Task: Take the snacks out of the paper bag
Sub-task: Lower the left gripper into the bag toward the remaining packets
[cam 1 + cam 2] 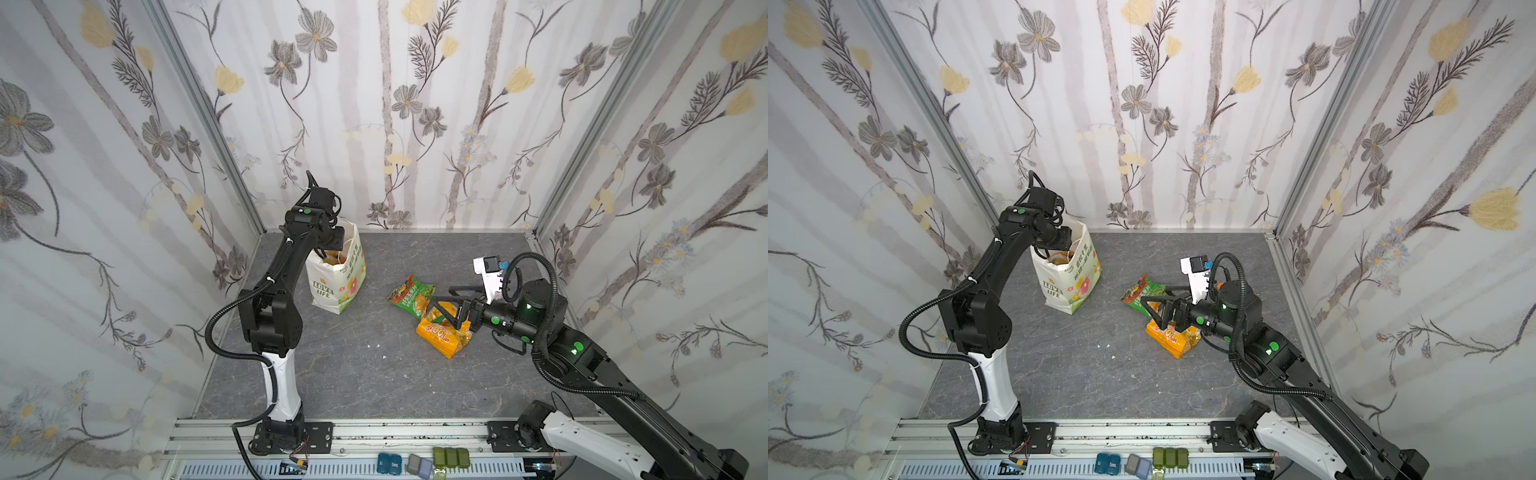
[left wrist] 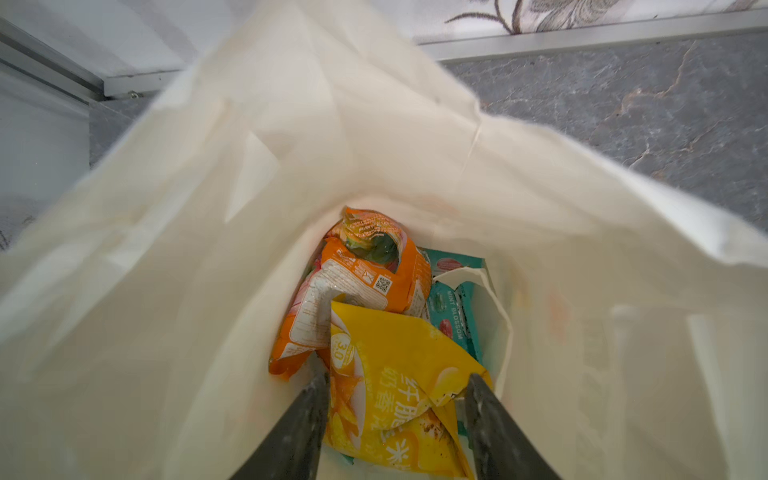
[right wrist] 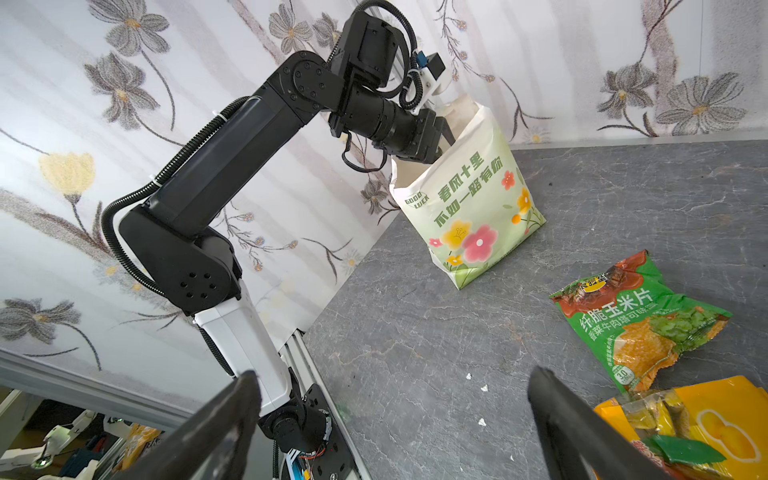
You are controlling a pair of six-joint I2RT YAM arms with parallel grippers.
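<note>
Out: green packet (image 1: pixel 409 296), orange packet (image 1: pixel 442 340).
In paper bag (image 1: pixel 336 286): yellow packet (image 2: pixel 395 365), second orange packet (image 2: pixel 365 282), teal packets (image 2: pixel 453 307).
Left gripper (image 2: pixel 397 376): straddling yellow packet, grip uncertain.
Right gripper (image 3: pixel 395 374): released.

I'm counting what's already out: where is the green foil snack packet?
In both top views the green foil snack packet lies on the grey table, right of the white paper bag, next to the orange foil packet.
</note>
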